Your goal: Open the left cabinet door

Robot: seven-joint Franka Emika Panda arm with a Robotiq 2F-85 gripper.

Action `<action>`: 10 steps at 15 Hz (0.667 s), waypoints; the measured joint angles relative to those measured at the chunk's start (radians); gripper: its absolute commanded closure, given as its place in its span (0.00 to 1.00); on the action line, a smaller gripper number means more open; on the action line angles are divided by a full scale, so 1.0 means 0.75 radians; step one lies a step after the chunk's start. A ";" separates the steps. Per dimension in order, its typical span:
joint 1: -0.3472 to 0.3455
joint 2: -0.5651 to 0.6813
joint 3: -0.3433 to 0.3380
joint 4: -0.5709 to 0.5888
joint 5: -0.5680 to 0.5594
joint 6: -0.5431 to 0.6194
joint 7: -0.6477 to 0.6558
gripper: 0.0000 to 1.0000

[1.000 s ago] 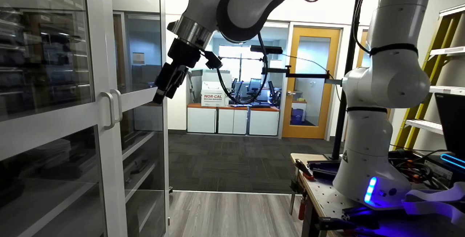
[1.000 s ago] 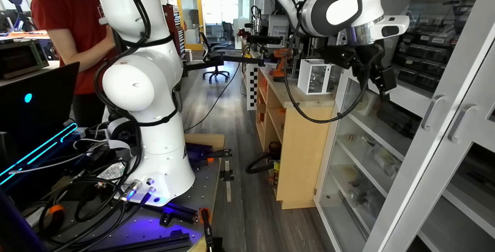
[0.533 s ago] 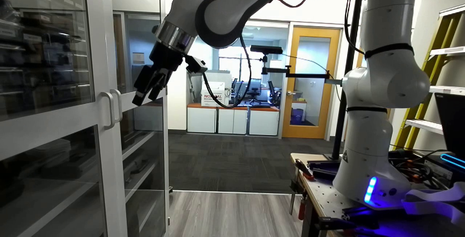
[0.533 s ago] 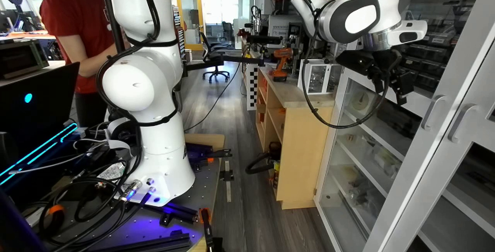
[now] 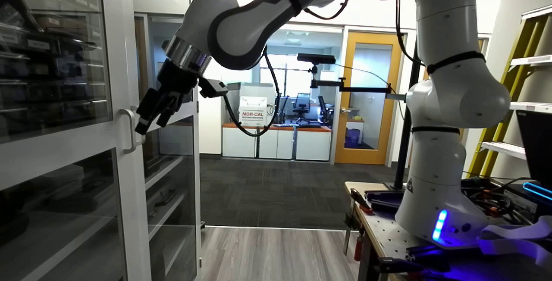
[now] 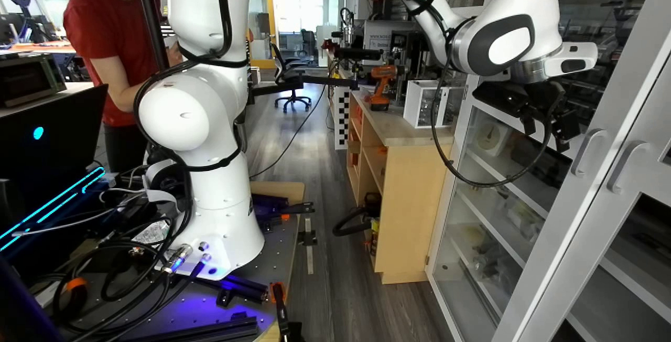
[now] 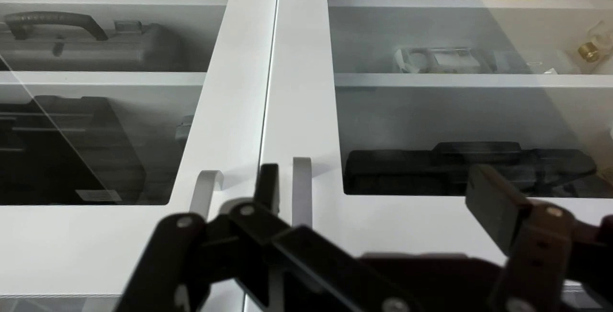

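The left cabinet door (image 5: 64, 143) stands shut, with glass panes in a pale frame. It also shows in an exterior view (image 6: 566, 216) and, upside down, on the right side of the wrist view (image 7: 306, 63). Its handle (image 5: 128, 130) is a pale vertical pull, also seen in an exterior view (image 6: 586, 152). My gripper (image 5: 151, 125) is open and empty in front of the door, near this handle (image 7: 301, 192). In the wrist view the handle appears between the fingers (image 7: 383, 197), close to one finger. I cannot tell whether the fingertips reach around it.
The right door (image 6: 626, 226) with its own handle (image 7: 203, 187) is directly beside, also shut. A wooden bench (image 6: 414, 195) with a drill (image 6: 381, 87) stands beyond the cabinet. My table (image 5: 379, 229), a camera on an arm (image 5: 317, 59) and a person in red (image 6: 115, 43) are near.
My gripper has moved down and across toward the handles, staying open. The person in red has shifted slightly. The doors have not moved.
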 measured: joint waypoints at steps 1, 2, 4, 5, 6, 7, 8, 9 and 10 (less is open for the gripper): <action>0.000 0.022 -0.001 0.021 0.000 0.005 -0.004 0.00; 0.000 0.045 -0.002 0.043 0.000 0.009 -0.010 0.00; 0.000 0.082 -0.007 0.081 0.000 0.014 -0.023 0.00; 0.000 0.096 -0.013 0.099 0.000 0.015 -0.032 0.00; 0.000 0.110 -0.020 0.114 -0.001 0.016 -0.039 0.00; 0.000 0.122 -0.028 0.130 -0.001 0.016 -0.047 0.00; 0.000 0.134 -0.037 0.144 -0.001 0.017 -0.054 0.00; 0.000 0.143 -0.043 0.156 -0.001 0.017 -0.060 0.00; 0.000 0.152 -0.049 0.168 -0.001 0.017 -0.064 0.00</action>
